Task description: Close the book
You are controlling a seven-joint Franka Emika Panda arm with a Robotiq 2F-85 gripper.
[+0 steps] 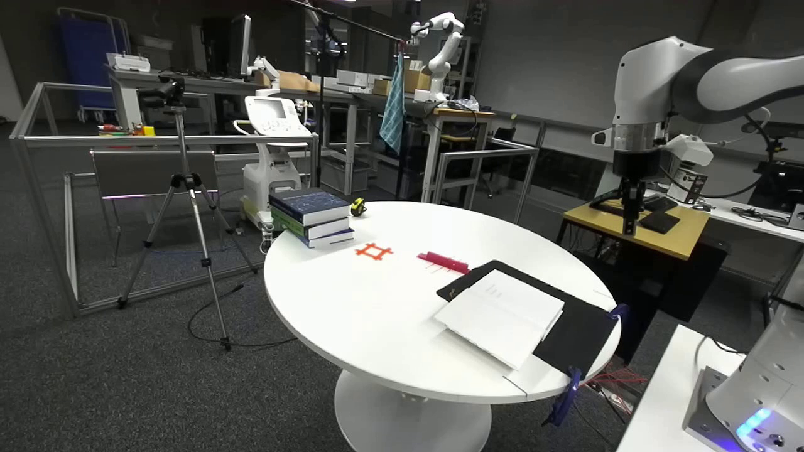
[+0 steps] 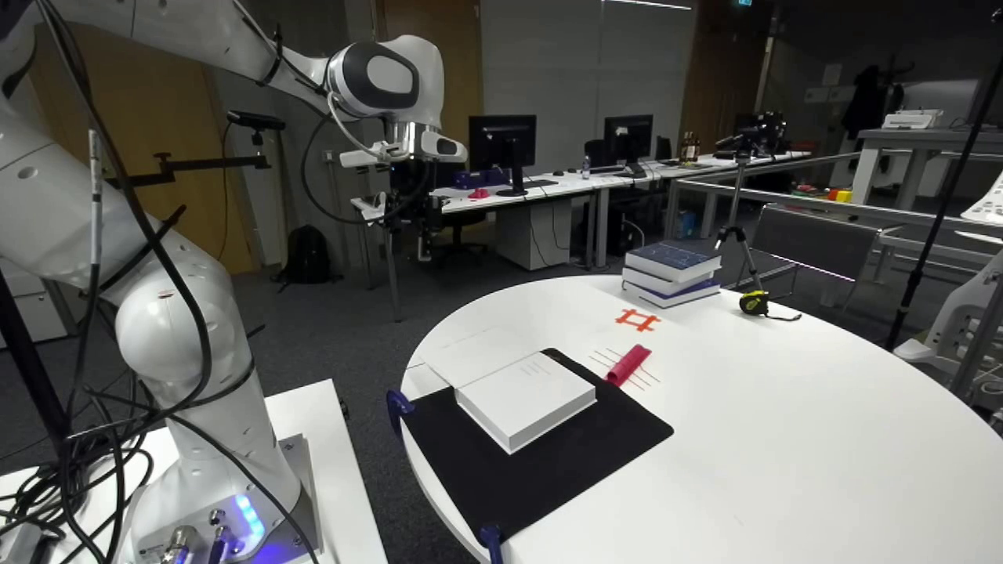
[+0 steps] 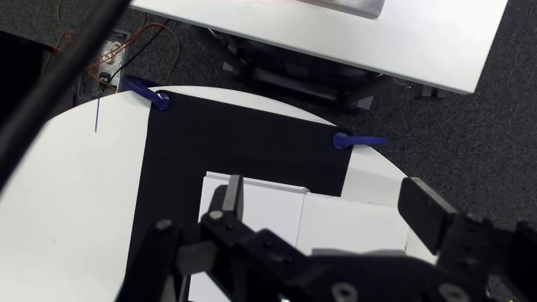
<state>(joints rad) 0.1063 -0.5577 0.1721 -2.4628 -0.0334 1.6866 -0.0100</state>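
Observation:
The book lies open with blank-looking white pages up, in both exterior views. Its thick page block rests on a black mat on the round white table. Its thin side lies flat, reaching past the mat onto the table. The wrist view shows the book below, with the crease between its two sides; my gripper covers its lower part. My gripper hangs high above the table, apart from the book; it also shows in an exterior view. In the wrist view its fingers are wide apart with nothing between them.
Blue clamps hold the mat at the table edge. A red strip lies near the mat's corner. An orange frame, a stack of thick books and a yellow tape measure are farther off.

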